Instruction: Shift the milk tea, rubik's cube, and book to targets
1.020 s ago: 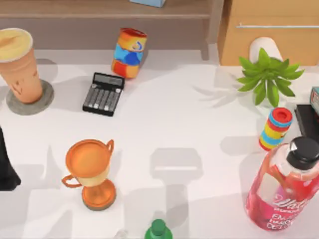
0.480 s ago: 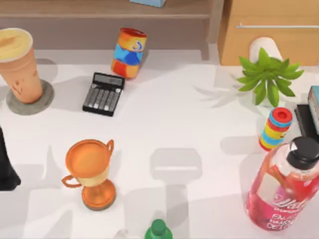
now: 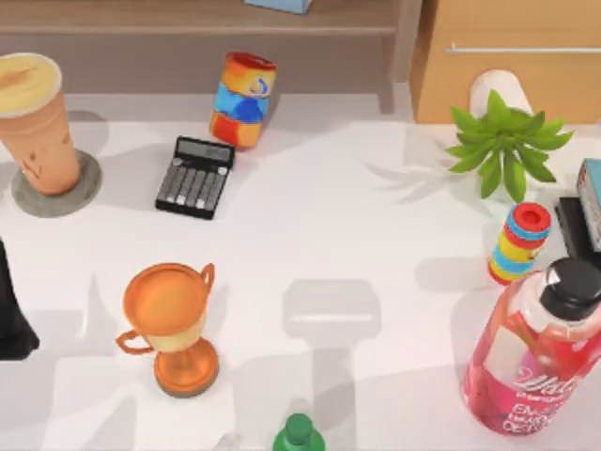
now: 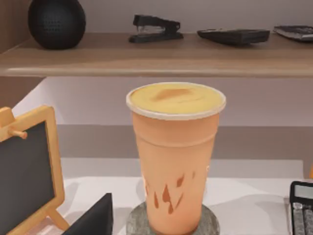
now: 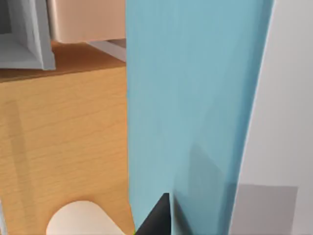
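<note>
The milk tea [image 3: 36, 117], a tall orange-tan cup with a creamy top, stands upright on the grey round disc [image 3: 83, 193] at the table's far left. The left wrist view faces the milk tea [image 4: 175, 156] on its disc [image 4: 210, 223] from a short distance. My left arm [image 3: 9, 319] waits at the left edge, nearer than the cup, and a dark part of my left gripper [image 4: 93, 218] is apart from the cup. The light-blue book [image 3: 592, 191] is at the right edge over the black slab [image 3: 575, 228]. Close up, the book [image 5: 195, 107] has my right gripper's dark fingertip [image 5: 157, 216] against it. The rubik's cube is out of view.
A black calculator [image 3: 195, 177] and a striped can [image 3: 243, 99] sit behind the middle. An orange trophy [image 3: 174, 324] stands front left and a green bottle cap [image 3: 299, 432] at the front edge. A plant [image 3: 505, 141], a stack of coloured rings [image 3: 518, 242] and a pink bottle [image 3: 540, 352] crowd the right.
The book has edged a little leftward into the top view over the black slab. The milk tea and my left arm have not moved.
</note>
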Controlling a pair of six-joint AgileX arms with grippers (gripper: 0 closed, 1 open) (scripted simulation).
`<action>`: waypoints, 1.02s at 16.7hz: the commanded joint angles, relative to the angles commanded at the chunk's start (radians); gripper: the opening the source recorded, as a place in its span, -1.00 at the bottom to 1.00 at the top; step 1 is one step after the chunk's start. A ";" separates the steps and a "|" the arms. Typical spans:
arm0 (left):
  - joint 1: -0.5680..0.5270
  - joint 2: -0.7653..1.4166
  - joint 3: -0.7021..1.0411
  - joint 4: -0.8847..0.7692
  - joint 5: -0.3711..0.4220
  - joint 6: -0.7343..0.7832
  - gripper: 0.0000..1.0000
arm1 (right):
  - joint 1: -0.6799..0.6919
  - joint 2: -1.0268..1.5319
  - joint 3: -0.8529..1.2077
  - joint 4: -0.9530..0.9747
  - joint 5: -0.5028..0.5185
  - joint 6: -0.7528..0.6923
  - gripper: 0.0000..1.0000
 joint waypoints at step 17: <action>0.000 0.000 0.000 0.000 0.000 0.000 1.00 | 0.000 0.000 0.000 0.000 0.000 0.000 1.00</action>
